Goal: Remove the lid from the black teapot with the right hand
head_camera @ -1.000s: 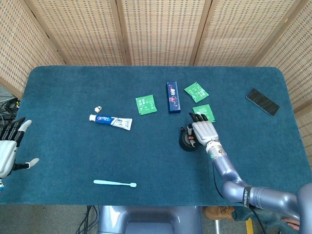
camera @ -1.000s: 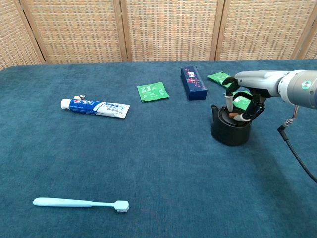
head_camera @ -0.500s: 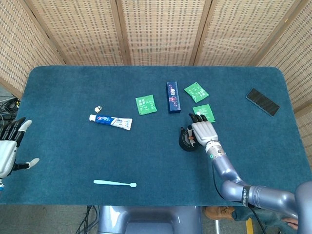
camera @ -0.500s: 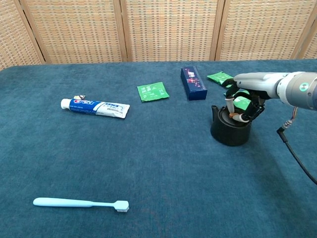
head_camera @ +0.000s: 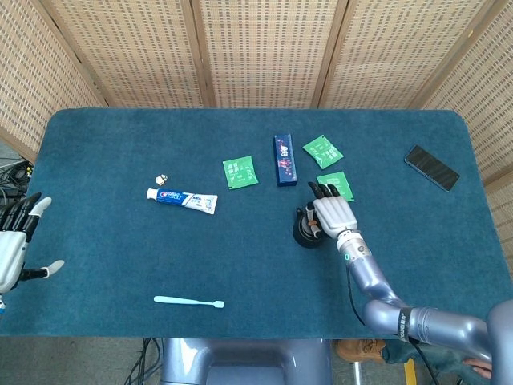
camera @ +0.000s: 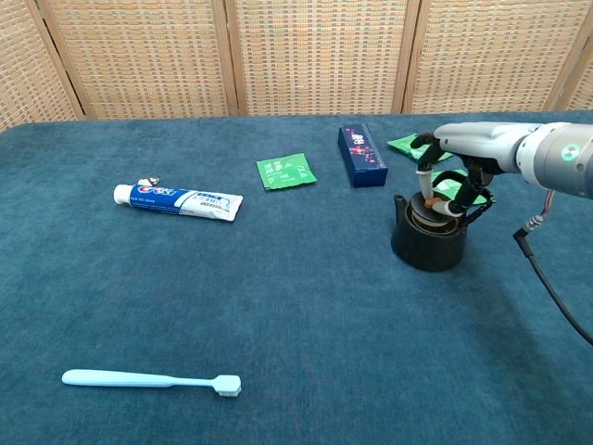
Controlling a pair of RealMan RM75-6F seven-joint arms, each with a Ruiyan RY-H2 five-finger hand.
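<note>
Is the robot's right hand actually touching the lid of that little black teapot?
Touching. In the chest view the right hand reaches down over the black teapot, and its fingertips rest on the lid at the pot's top.

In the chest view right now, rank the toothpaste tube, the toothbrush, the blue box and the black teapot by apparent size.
1. Toothbrush, longest, though nearest the camera.
2. Toothpaste tube.
3. Black teapot and blue box: too similar to rank, and the box sits farther back.

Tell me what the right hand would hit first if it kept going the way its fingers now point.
The right hand has its fingers curled downward over the black teapot, so it would most likely meet the lid right beneath them. Whether they already touch it is unclear.
</note>
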